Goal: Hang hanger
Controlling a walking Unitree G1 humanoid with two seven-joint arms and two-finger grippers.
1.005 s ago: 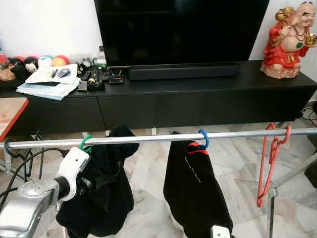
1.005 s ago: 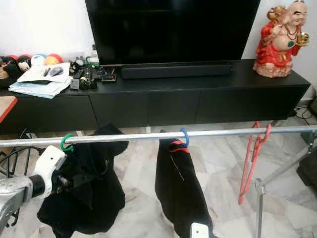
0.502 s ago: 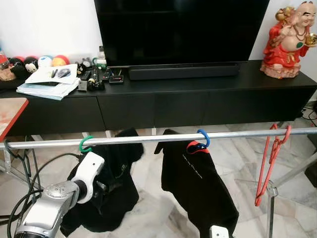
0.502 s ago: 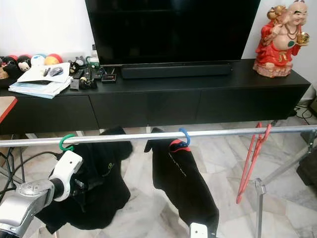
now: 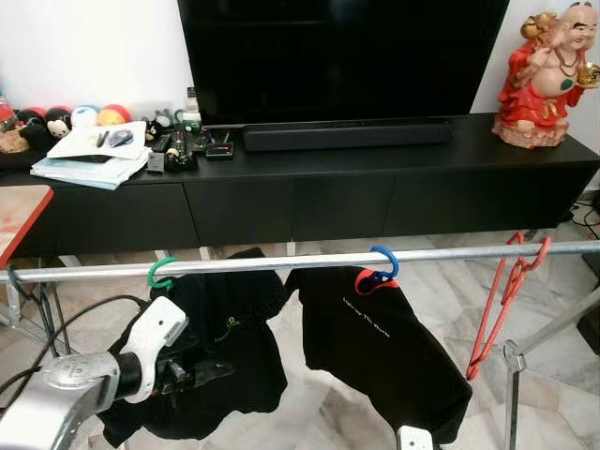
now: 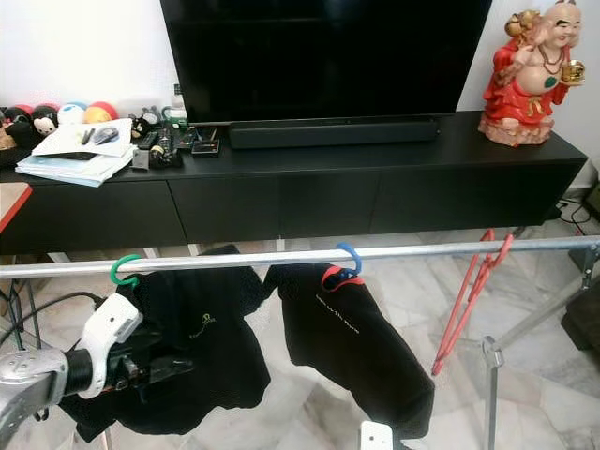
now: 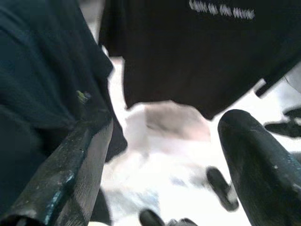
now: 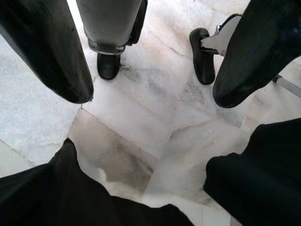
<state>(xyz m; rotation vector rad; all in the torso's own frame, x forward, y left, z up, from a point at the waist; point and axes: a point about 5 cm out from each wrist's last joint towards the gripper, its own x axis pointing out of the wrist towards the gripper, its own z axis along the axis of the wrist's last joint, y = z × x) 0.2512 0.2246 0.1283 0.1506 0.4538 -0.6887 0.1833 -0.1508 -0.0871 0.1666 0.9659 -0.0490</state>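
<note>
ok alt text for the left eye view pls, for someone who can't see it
Two black shirts hang from a metal rail, one on a green hanger and one on a blue hanger, with the left gripper beside the left-hand shirt. Empty red hangers dangle at the right, before a black TV cabinet.

Metal rail carries 2 hung black shirts and red hangers

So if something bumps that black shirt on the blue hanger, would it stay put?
Probably not. The black shirt looks soft and floppy, and already hangs slanted. Its blue hanger only hooks over the smooth metal rail, so it would likely swing or slide.
</note>
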